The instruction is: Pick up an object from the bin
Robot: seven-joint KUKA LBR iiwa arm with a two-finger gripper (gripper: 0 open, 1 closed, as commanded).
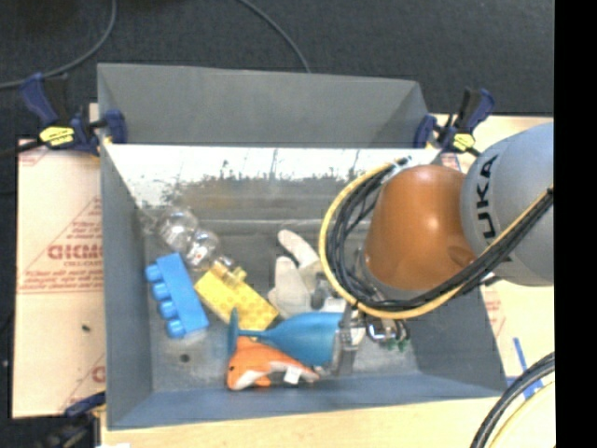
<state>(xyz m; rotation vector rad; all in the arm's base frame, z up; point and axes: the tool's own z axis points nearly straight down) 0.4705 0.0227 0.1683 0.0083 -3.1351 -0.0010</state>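
End effector (349,342) beside blue toy (303,336), near front wall (280,401).

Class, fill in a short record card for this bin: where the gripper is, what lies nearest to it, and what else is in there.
container: grey bin
gripper: low in the front right, under the orange wrist cover
nearest thing: blue toy, just left of the gripper
in front of it: orange fish
middle: yellow brick, white thing
left: blue brick
back left: clear thing
held: nothing seen
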